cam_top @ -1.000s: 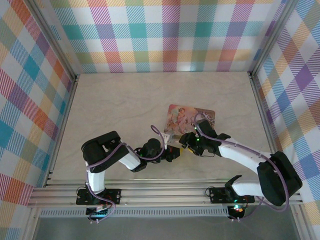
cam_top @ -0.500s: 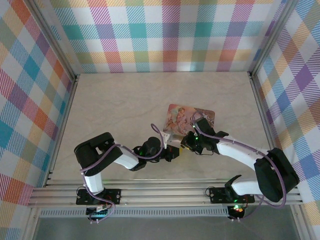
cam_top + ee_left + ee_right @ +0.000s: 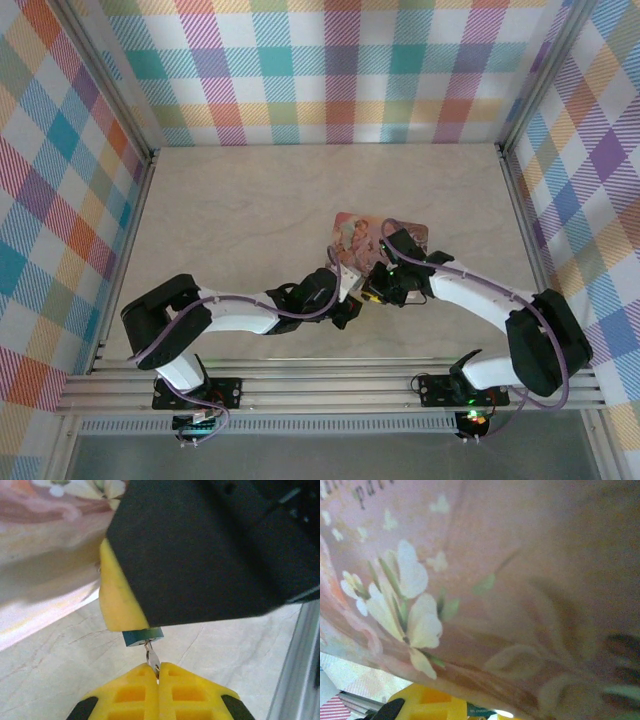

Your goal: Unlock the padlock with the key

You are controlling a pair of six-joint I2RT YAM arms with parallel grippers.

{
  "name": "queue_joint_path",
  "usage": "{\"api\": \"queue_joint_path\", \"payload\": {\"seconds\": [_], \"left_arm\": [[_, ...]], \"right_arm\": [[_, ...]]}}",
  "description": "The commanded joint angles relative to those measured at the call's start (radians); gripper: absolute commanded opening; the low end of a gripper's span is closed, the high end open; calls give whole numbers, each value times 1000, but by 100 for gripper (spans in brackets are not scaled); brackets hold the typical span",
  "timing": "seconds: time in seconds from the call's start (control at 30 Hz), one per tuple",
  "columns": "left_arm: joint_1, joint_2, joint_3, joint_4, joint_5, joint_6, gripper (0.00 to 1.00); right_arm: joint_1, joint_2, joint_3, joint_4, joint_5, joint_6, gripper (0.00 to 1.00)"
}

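Padlock [image 3: 143,638] is clamped at the tip of the right gripper [image 3: 372,294], its blue body protruding below the yellow finger over the surface [image 3: 60,665]. This grip likely braces the body against turning force. At 6 o'clock from it in the left wrist view, the left gripper [image 3: 158,670] is pinched fully closed on a thin metal piece, judged to be the key [image 3: 151,656], whose far end meets the padlock. Seating in the keyway cannot be confirmed. A pink box [image 3: 352,230] lies at 12 o'clock of both grippers.
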Motion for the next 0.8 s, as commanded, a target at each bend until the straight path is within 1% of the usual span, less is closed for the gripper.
{"api": "queue_joint_path", "payload": {"seconds": [0.0,0.03,0.07,0.13,0.2,0.23,0.33,0.47,0.63,0.77], "left_arm": [[-9,-56,45,-87,-67,156,0],[-9,-60,44,-86,-61,154,0],[-9,-61,42,-82,-49,147,0],[-8,-62,36,-66,-28,113,0],[-8,-61,26,-41,-25,79,0],[-8,-61,18,-29,-28,61,0],[0,-56,-1,8,-27,3,0],[17,-48,-32,83,3,-89,0],[45,-40,-60,177,56,-211,0],[60,-33,-73,237,75,-301,0]], "right_arm": [[10,15,14,-87,-91,-5,7],[10,10,14,-87,-90,0,9],[10,4,14,-86,-86,3,13],[10,-8,14,-87,-77,8,29],[10,-21,15,-88,-66,10,41],[10,-27,14,-90,-61,13,45],[10,-54,7,-92,-41,22,52],[10,-84,-17,-79,-16,29,57],[10,-99,-92,11,-14,63,57],[13,-92,-121,56,-9,84,57]]}}
